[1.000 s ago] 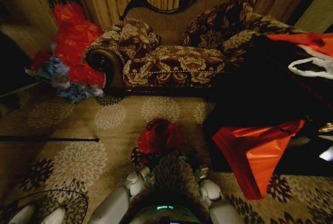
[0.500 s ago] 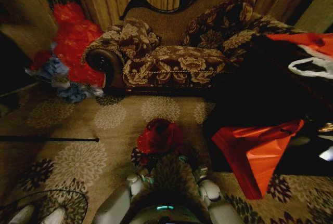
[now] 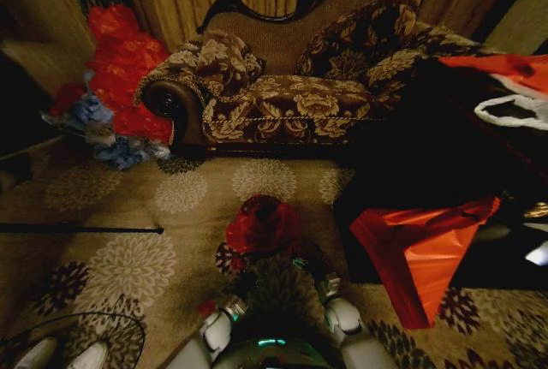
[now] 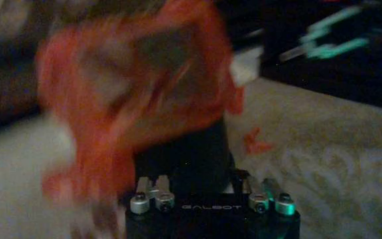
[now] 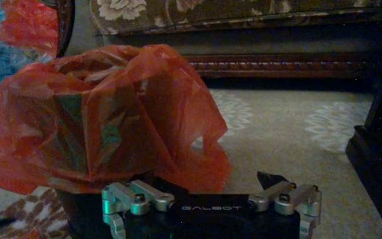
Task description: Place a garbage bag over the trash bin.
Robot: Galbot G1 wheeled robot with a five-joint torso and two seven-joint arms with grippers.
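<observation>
The garbage bag (image 3: 263,223), thin shiny red film, sits crumpled over the top of the trash bin (image 3: 250,259) on the patterned carpet just in front of me. In the right wrist view the garbage bag (image 5: 108,114) drapes loosely down the black trash bin (image 5: 78,216), its mouth puffed up and partly open. My right gripper (image 5: 208,186) is open close beside the bin, with the bag's hem hanging just ahead of it. The left wrist view shows the garbage bag (image 4: 131,84) blurred above the trash bin (image 4: 184,154), a short way from my left gripper (image 3: 231,305).
A floral sofa (image 3: 291,86) stands behind the bin. A heap of red and blue bags (image 3: 116,86) lies at its left end. A large orange-red sheet (image 3: 419,245) hangs off a dark table (image 3: 428,155) on the right. A black rod (image 3: 81,229) lies on the carpet.
My left arm has drawn back toward my body, away from the bin. The right arm has stayed in place. The bag stays on the bin.
</observation>
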